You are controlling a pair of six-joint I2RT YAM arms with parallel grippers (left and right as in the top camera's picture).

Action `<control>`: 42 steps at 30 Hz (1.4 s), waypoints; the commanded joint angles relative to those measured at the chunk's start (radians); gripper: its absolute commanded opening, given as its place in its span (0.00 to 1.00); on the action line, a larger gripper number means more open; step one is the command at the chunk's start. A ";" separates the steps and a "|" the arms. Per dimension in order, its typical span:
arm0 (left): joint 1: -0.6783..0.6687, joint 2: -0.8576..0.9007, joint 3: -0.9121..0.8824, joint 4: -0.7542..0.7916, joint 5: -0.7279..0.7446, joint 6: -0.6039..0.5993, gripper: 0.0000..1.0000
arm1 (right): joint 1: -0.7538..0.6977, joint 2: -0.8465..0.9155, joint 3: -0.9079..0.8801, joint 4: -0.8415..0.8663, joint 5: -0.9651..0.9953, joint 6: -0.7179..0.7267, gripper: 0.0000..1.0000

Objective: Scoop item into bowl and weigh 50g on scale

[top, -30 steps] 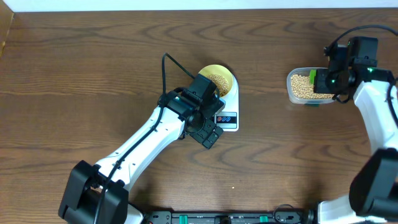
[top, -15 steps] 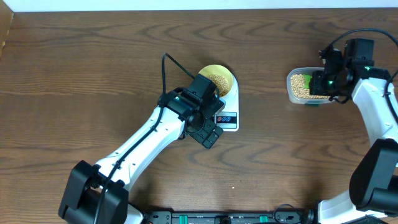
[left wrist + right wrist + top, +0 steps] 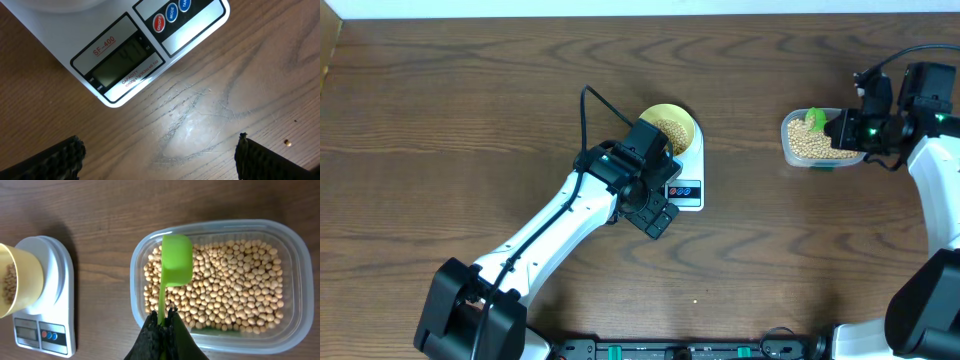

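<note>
looking from overhead, small pale-yellow round bowl (image 3: 672,125) sits on white flat digital scale (image 3: 688,192); clear plastic tub (image 3: 785,135) of round tan beans (image 3: 805,143) lies well right of the scale. left wrist: left gripper (image 3: 160,160) spread wide, just beside the scale. right wrist: right gripper (image 3: 162,326) pinches green plastic scoop (image 3: 176,260) by its handle; the beans look light and rolling, so carry it level.

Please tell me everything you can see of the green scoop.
The green scoop looks like smooth, bright green plastic: a rounded cup on a thin straight handle. The right gripper is shut on the handle's end. The cup hangs over the beans at one end of the clear tub. No beans show on it; whether it touches them is unclear.
</note>
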State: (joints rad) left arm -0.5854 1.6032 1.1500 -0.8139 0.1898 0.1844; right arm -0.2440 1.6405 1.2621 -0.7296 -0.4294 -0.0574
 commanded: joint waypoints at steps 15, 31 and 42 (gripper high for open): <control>-0.002 0.011 -0.005 -0.004 0.008 0.010 0.98 | -0.040 -0.013 0.021 -0.019 -0.101 0.033 0.01; -0.002 0.011 -0.005 -0.004 0.008 0.010 0.98 | -0.040 -0.014 0.021 -0.018 -0.124 0.046 0.01; -0.002 0.011 -0.005 -0.004 0.008 0.010 0.98 | -0.043 -0.014 0.067 -0.047 -0.159 0.110 0.01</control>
State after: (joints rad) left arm -0.5854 1.6032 1.1500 -0.8139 0.1898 0.1844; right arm -0.2802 1.6405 1.2881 -0.7643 -0.5476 0.0193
